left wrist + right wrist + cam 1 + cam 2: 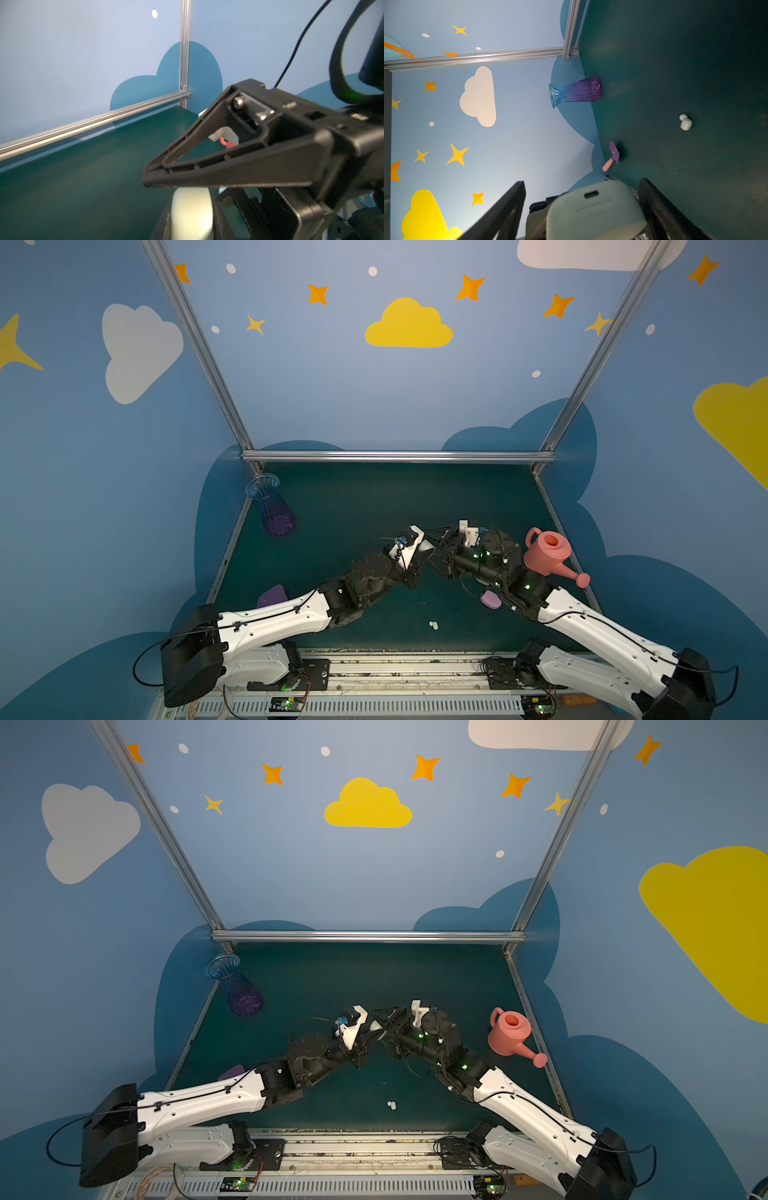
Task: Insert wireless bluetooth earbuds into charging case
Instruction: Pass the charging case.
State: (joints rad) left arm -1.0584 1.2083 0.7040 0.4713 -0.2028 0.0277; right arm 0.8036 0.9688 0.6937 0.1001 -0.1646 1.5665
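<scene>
My two arms start at the front rail and lean in over the green table (374, 497). They meet in the middle, tip to tip. My left gripper (193, 218) is squeezed tight on the pale green charging case (591, 212). My right gripper (582, 182) is spread wide with that case between its two fingers. One finger is right by the case and the other stands apart from it.

Close to me there is open mat along the front. One earbud (434, 625) lies there alone, well apart from the case I hold. A purple toy shovel (614, 153) sits right at the left edge. A lilac case (490, 599) lies partly under my right arm. A bit farther, the pink watering can (548, 553) stands near the right edge, just beside my right wrist. Past my grippers the mat is wide open up to the back rail. The glass vase (272, 506) stands far off by the left edge.

I count two arms, two cases, one earbud that I can see, one shovel, one watering can and one vase.
</scene>
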